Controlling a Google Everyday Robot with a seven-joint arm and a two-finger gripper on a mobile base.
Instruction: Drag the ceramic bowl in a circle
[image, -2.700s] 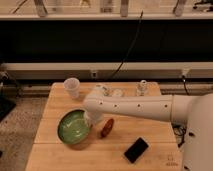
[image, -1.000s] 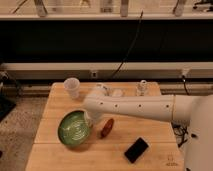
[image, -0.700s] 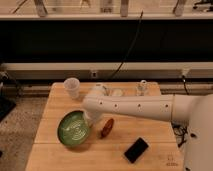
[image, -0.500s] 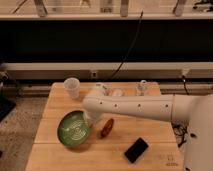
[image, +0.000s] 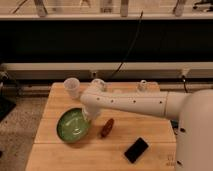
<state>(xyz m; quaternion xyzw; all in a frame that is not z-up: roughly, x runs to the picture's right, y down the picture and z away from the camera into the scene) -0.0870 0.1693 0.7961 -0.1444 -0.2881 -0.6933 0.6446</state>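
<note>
The green ceramic bowl (image: 72, 126) with pale rings inside sits on the left part of the wooden table (image: 55, 152). My white arm reaches from the right across the table. Its gripper (image: 91, 114) points down at the bowl's right rim. The arm's end hides the fingertips and where they meet the rim.
A small white cup (image: 72, 87) stands at the back left of the table. A brown oblong object (image: 106, 128) lies just right of the bowl. A black phone-like slab (image: 136, 150) lies at the front right. Small white items (image: 143, 85) stand at the back edge.
The bowl and the gripper have barely moved. The other items have not moved.
</note>
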